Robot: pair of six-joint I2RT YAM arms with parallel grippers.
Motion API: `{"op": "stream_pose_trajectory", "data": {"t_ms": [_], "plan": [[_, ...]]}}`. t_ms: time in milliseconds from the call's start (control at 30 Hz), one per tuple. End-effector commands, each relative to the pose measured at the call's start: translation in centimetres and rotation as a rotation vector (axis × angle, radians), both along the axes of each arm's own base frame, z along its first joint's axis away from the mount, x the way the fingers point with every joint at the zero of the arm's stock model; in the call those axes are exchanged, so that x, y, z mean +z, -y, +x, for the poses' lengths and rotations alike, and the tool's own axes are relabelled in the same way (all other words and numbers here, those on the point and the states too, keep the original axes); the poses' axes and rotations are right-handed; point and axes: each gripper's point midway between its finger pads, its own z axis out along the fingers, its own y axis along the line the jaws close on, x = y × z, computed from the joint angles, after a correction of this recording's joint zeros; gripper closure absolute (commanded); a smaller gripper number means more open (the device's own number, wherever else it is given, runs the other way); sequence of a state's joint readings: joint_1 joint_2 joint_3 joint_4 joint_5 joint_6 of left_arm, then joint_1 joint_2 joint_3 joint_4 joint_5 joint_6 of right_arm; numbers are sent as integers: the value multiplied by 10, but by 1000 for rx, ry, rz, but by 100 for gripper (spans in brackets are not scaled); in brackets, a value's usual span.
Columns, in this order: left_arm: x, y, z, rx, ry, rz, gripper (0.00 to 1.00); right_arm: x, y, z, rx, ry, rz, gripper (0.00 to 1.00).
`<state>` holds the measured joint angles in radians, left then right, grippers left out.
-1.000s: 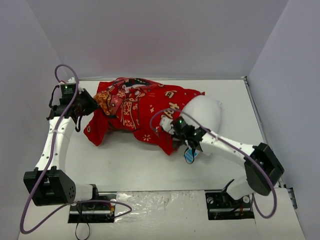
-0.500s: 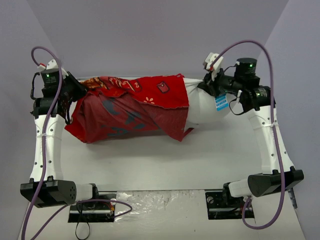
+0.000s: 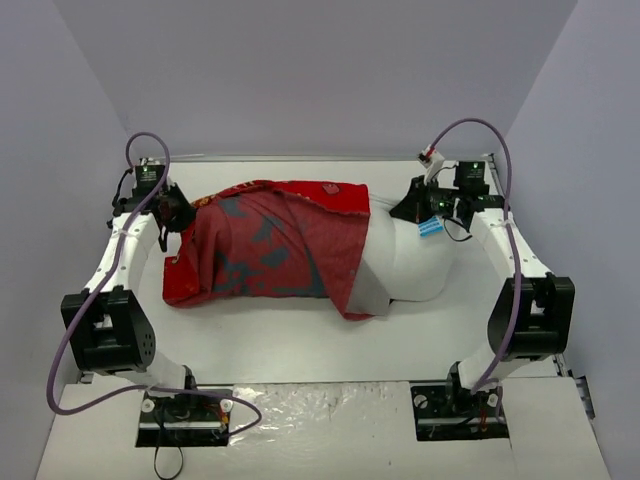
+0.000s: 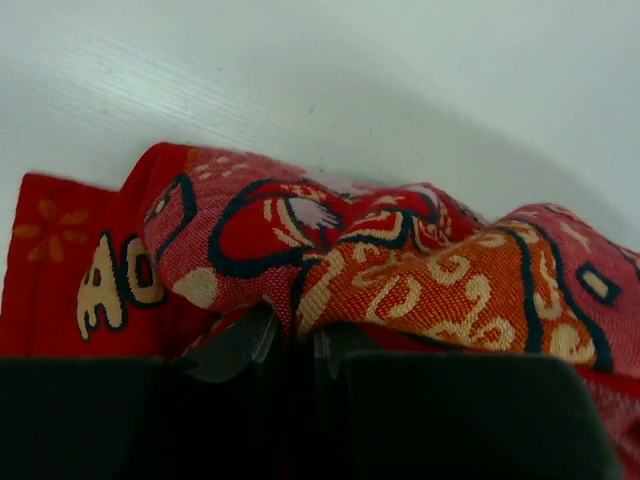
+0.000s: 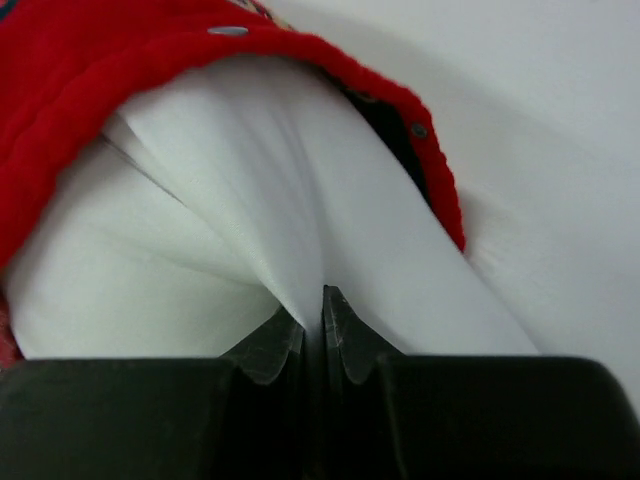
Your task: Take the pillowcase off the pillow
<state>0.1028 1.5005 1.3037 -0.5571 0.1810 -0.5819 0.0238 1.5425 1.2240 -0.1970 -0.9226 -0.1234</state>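
- My left gripper (image 4: 295,345) is closed down almost fully. Its 2 fingers pinch a bunched fold of the pillowcase (image 3: 270,245) at that cover's far-left end.
- My right gripper (image 5: 312,335) is closed just as tightly, with a pleat of the white pillow (image 3: 405,270) caught between its tips.
- The pillowcase lies across the middle of the table (image 3: 300,340). It covers the left and central part of the pillow, and the pillow's right end sticks out bare from the open mouth.
- In the right wrist view, the red hem with its 2 metal snaps (image 5: 228,31) arcs over the pillow cloth just above my grip. It is clear of the fingers.
- A small blue tag (image 3: 432,228) sits just beside the right gripper, on the right arm's wrist.
- Purple cables (image 3: 470,122) loop up over both wrists, 1 per arm. Both hang clear of the fabric.
- The left wall (image 3: 50,200) is close outside my left arm, and the right wall (image 3: 580,150) is close outside my right arm. Sideways room at both ends is tight.
- The back wall (image 3: 320,80) stands just beyond the table's far edge, with only a narrow bare strip between it and the bundle.
- The widest open surface is the bare band between the bundle and the near edge where my arms are bolted.
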Motion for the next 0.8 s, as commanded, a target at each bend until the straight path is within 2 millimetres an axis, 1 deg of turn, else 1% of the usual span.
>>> {"op": "stream_pose_trajectory", "data": {"t_ms": [0,33,67,133,167,200,267,333,433,500,533,567,600,633,667,700,733,767], "plan": [[-2,-56,3,108,-13,182,98,-29,77,38,-240,18,-131,100],[1,-60,5,111,-11,187,98,-31,91,42,-265,27,-151,100],[4,-71,7,123,-14,199,98,-29,114,46,-311,37,-164,100],[9,-89,7,162,-18,225,98,-30,136,45,-318,47,-198,100],[14,-101,7,181,-12,235,98,-30,155,47,-345,41,-207,100],[16,-107,7,190,-13,239,98,-34,162,43,-338,30,-220,100],[15,-119,8,207,-22,240,98,-41,171,40,-335,12,-227,100],[14,-118,11,206,-21,231,98,-43,172,37,-331,11,-236,100],[11,-120,17,224,-15,216,98,-43,174,39,-339,12,-250,100],[21,-112,31,199,36,170,98,-44,174,41,-337,14,-263,100],[29,-99,41,146,86,109,97,-38,165,46,-314,30,-272,100],[44,-91,55,134,160,62,83,-35,159,49,-287,49,-294,99],[56,-81,62,107,203,20,36,-33,157,51,-291,45,-346,75],[83,-59,75,36,280,-10,15,-11,154,63,-298,103,-384,64],[104,-48,80,-5,333,13,2,2,145,70,-295,140,-428,48],[123,-37,82,-45,377,45,6,19,145,77,-314,176,-443,34],[155,-12,86,-108,451,78,6,54,147,92,-347,253,-446,26],[178,-8,81,-118,500,144,6,69,151,95,-371,255,-441,18]]}}
